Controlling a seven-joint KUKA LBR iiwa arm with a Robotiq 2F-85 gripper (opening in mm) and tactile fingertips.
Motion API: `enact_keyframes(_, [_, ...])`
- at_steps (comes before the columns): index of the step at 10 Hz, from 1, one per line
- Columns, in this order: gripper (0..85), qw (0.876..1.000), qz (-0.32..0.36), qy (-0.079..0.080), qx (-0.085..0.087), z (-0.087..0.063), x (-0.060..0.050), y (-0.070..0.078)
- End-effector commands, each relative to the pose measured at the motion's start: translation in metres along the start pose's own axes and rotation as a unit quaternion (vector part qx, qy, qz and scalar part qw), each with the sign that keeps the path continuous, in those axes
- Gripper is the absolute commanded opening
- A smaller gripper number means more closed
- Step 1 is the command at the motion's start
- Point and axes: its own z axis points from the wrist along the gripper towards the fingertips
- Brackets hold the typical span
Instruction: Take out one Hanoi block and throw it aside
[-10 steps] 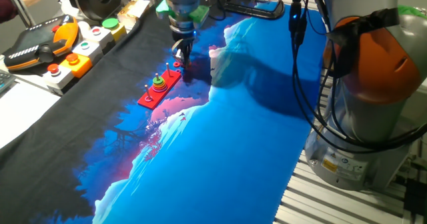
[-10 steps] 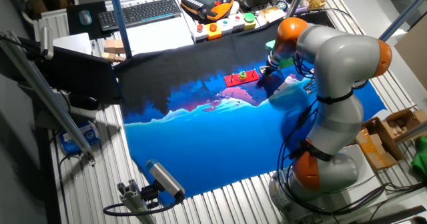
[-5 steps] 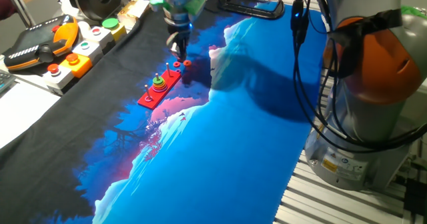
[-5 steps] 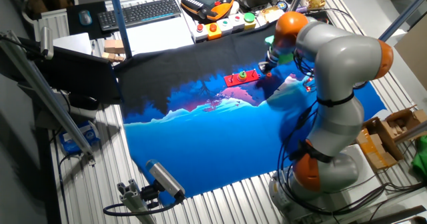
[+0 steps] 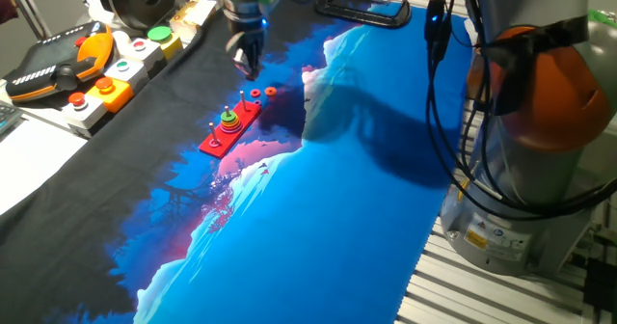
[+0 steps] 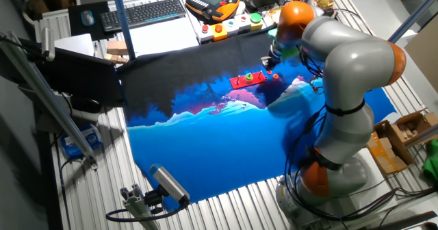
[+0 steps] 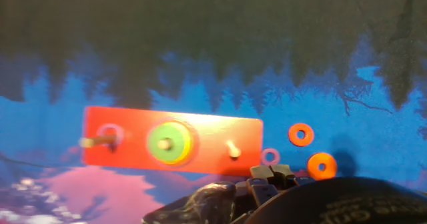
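Observation:
Two tiny red-orange Hanoi rings lie flat on the blue cloth just off the right end of the red peg board. In one fixed view they show as small dots at the far end of the board. A green ring stack sits on the middle peg. A faint pink ring lies by the board's end. My gripper hangs above the board's far end, shut and holding nothing; its fingertips show at the bottom of the hand view.
A teach pendant and button boxes stand at the left beside the black cloth. A keyboard lies at the back. The arm's base stands at the right.
My gripper has risen from the cloth beside the board's far end and moved slightly away. A red-orange ring that it covered now lies in the open there.

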Motion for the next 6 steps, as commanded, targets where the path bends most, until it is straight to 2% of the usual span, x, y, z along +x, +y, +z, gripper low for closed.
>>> enact_keyframes(1, [0.7, 1.0, 0.004, 0.001, 0.001, -0.008, -0.002, 0.009])
enact_keyframes(3, [0.7, 1.0, 0.012, 0.003, 0.004, -0.022, -0.002, 0.031])
enact_keyframes(6, [0.7, 1.0, 0.017, 0.009, -0.004, -0.035, 0.001, 0.051])
